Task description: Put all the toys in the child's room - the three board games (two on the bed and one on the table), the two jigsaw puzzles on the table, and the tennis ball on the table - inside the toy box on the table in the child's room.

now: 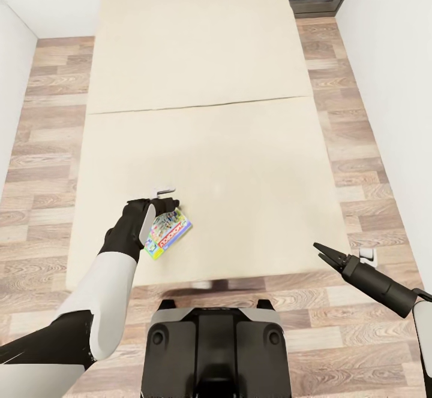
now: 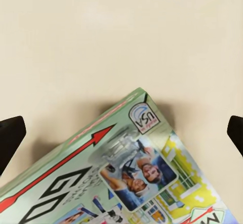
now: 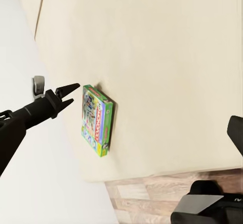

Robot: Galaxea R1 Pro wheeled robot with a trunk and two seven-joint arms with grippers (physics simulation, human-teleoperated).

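The game (image 1: 169,233) lay flat on the bed (image 1: 240,146), near the foot edge on the robot's left side — a green, busy-looking card box with a big "GO" arrow printed on top. The left gripper (image 1: 163,201) hung right above it, fingers (image 2: 11,138) spread wide either side of the box's corner, holding nothing. The right gripper (image 1: 329,255) sat off past the bed's corner over the floor (image 1: 54,116), its fingers spread apart at the tips, holding nothing too.

My guess on handling: a light, stiff, flat card box, glossy so probably a bit slippery, and the mattress under it looked soft enough to give. Pinching across the narrow width near the middle looked like the safest hold to me — grabbing just a corner would likely let it swing or slip out.
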